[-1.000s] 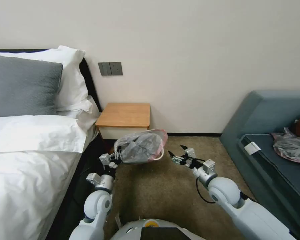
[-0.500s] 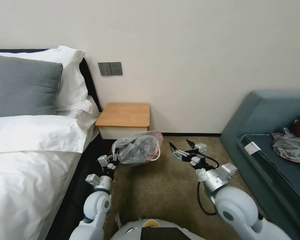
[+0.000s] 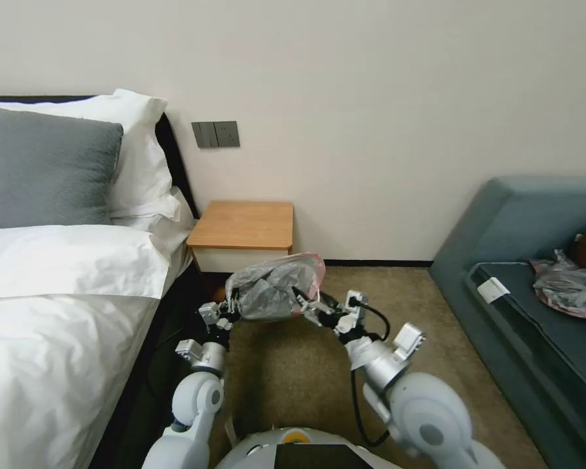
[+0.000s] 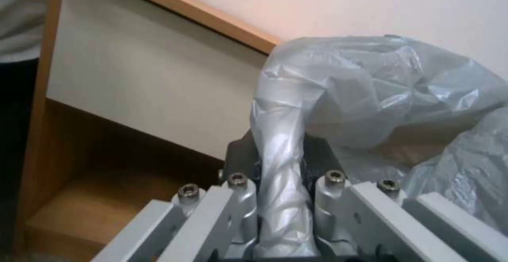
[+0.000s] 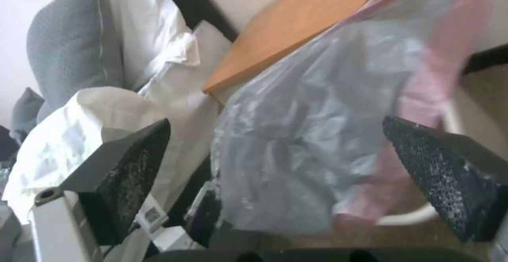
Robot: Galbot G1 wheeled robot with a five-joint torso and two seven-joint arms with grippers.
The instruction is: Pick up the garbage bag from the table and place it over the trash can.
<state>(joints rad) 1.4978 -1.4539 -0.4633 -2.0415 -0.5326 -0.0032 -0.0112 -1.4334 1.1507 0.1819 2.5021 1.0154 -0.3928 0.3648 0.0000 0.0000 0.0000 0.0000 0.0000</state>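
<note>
Garbage bag [image 3: 277, 288] | held above carpet, before desk [image 3: 244, 225] front edge | left claw [image 3: 231, 309] pinching twisted end | right claw [image 3: 304, 301] spread wide at pink-rimmed side

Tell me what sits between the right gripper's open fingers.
The garbage bag, grey with a pink rim, held by the left gripper, fills the gap of the right gripper in its wrist view.

Right gripper [image 5: 296, 166] spread wide — garbage bag [image 5: 317, 135] between its fingers.
</note>
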